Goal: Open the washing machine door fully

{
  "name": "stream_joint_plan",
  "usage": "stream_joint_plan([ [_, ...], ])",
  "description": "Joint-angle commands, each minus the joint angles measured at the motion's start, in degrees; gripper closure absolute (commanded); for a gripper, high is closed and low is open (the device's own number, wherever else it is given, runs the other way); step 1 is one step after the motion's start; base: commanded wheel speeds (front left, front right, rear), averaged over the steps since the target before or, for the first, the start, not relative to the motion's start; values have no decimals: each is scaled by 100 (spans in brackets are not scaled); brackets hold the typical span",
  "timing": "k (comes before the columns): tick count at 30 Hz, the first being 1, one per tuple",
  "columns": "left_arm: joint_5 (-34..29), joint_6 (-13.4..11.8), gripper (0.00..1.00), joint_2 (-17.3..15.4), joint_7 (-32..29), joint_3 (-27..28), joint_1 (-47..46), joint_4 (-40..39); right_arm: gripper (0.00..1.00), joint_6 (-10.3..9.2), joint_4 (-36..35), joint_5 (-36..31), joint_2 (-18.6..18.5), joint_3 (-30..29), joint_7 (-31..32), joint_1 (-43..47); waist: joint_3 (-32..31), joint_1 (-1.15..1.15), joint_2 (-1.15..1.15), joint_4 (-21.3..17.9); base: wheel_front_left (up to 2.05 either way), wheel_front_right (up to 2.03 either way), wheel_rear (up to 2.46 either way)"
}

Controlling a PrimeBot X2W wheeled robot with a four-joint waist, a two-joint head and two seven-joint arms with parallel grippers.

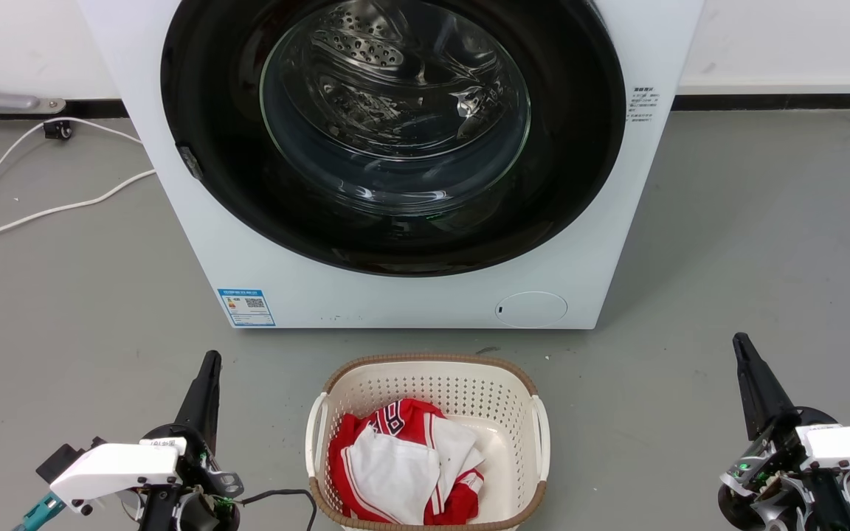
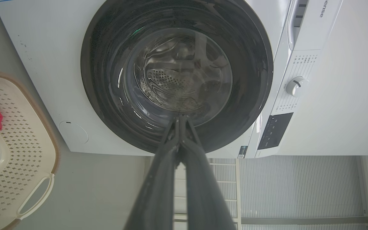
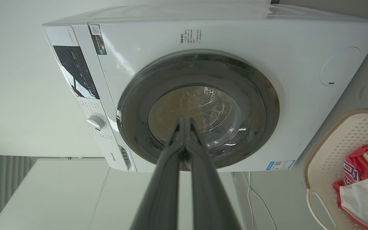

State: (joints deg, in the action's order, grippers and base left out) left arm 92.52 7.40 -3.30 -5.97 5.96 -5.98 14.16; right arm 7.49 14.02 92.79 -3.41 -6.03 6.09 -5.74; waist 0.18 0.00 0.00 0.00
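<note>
the task is not starting yet: the door (image 1: 393, 129) is sitting shut in the washer (image 1: 196, 251), well ahead of the left end effector (image 1: 211, 357) and right end effector (image 1: 740, 340), both pinching narrow on nothing, leaving the whole swing undone.

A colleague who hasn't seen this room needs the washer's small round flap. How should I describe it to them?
Find the white washing machine behind the laundry basket. Below its big black door, low on the front toward the robot's right, sits the round flap. It is plain white with a small dark slot, unlike the blue label sticker at the opposite lower corner.
</note>
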Motion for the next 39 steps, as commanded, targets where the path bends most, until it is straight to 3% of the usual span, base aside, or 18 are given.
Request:
stream_joint_plan([
  [1, 6, 16, 100, 0, -34, 16, -47, 7, 100, 0, 7, -21, 16, -10, 16, -82, 0, 0, 0, 0, 0, 0, 0],
  [7, -2, 16, 100, 5, -29, 23, -48, 7, 100, 0, 8, -26, 23, -16, 23, -82, 0, 0, 0, 0, 0, 0, 0],
  [8, -1, 0, 0, 4, -17, 6, -1, 0, 0, 0, 0, -7, 2, -8, 1, -1, 0, 0, 0, 0, 0, 0, 0],
  [24, -253, 1, 0, 21, 390, -265, 37, -327, 0, 0, -321, -394, 15, 116, -406, 125, 6, 0, 0, -4, 0, 0, 0],
  [31, -739, 3, 0, 22, 563, -235, 14, -622, 0, 0, -619, -1199, 19, 208, -578, 146, 14, 0, 0, -4, 0, 0, 0],
  [39, -1743, 4, 0, 24, 746, -261, -14, -929, 0, 0, -942, -2531, 23, 345, -761, 181, 24, 0, 0, -2, 0, 0, 0],
])
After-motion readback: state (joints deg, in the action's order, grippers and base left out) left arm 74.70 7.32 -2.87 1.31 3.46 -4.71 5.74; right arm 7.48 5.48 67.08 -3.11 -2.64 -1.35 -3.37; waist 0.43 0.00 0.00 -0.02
